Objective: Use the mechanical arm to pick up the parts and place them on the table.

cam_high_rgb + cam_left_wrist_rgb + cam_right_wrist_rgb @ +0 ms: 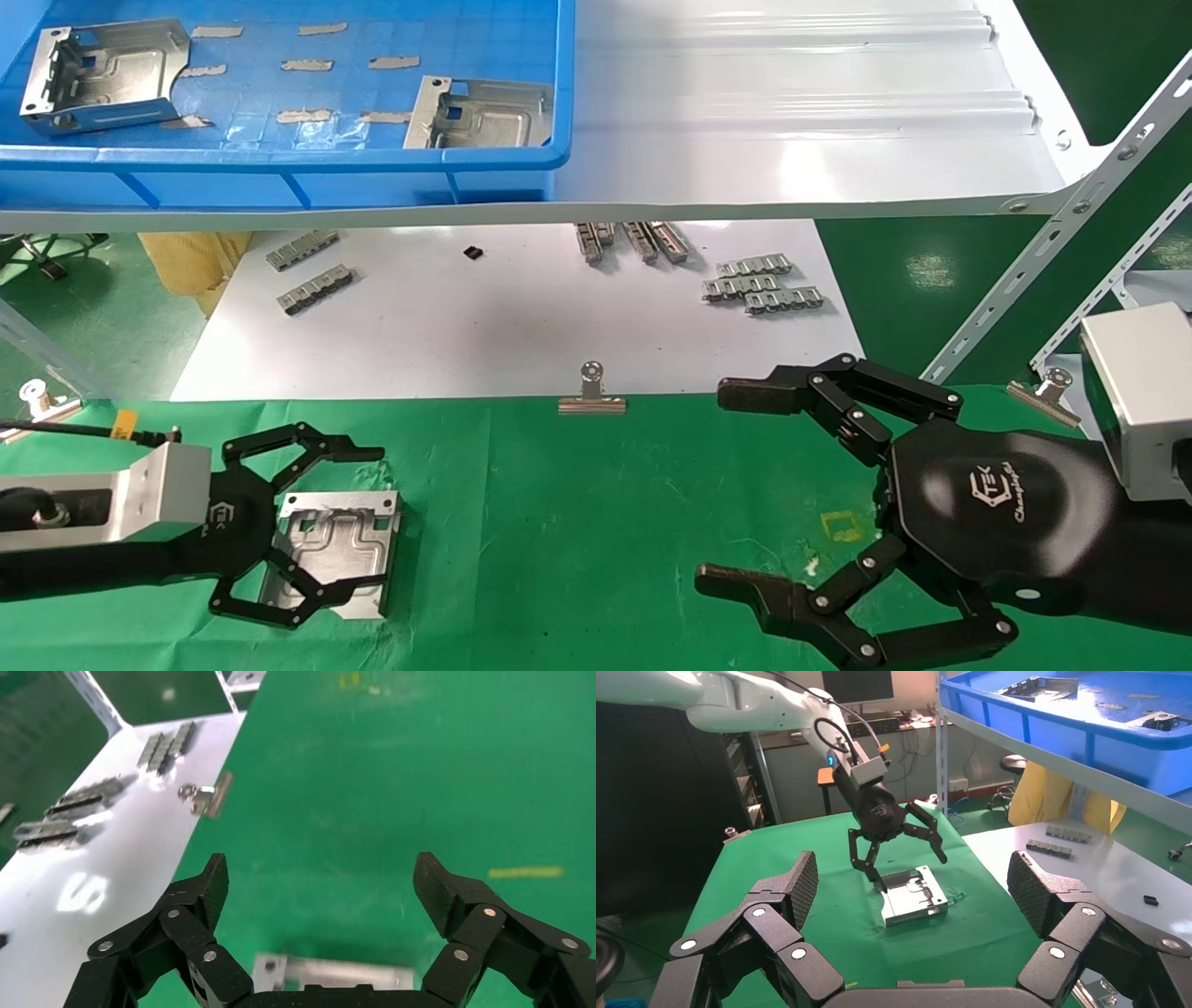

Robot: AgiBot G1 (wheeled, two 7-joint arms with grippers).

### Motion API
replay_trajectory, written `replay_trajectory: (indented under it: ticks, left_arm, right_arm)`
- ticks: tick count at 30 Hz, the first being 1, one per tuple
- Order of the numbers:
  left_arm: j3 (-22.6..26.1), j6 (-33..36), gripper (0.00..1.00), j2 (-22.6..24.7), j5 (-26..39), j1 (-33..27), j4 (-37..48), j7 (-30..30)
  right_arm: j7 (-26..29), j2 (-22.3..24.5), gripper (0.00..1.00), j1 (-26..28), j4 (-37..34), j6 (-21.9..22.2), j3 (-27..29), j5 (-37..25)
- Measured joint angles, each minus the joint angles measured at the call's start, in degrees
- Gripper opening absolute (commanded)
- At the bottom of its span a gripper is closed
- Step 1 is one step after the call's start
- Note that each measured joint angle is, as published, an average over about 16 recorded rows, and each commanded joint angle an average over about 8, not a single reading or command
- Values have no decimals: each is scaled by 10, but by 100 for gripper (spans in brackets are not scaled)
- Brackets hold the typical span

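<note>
One part (337, 554) lies flat on the green desk (577, 522), beneath the left pincer (321, 531), whose fingers are spread wide around it — nothing is gripped. The right pincer (736, 494) hangs open and empty over the desk's right side. The bracket is judged light, rigid and slick, with sharp sheet-metal edges; hold is best taken across its upturned perforated flanges. Two more parts (102, 75) (480, 114) are left in the blue tray (279, 158) on the white shelf (792, 102), among scraps of tape.

Green table (596, 522) open between hands; binder clip (592, 391) at far edge.
</note>
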Motion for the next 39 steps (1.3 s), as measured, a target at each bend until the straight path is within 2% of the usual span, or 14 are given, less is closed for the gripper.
replay_trajectory:
  ticks: [39]
  left_arm:
    - [-226, -37, 100, -44, -58, 150, -323, -317]
  right_arm:
    - [0, 0, 100, 0, 0, 0, 0, 0]
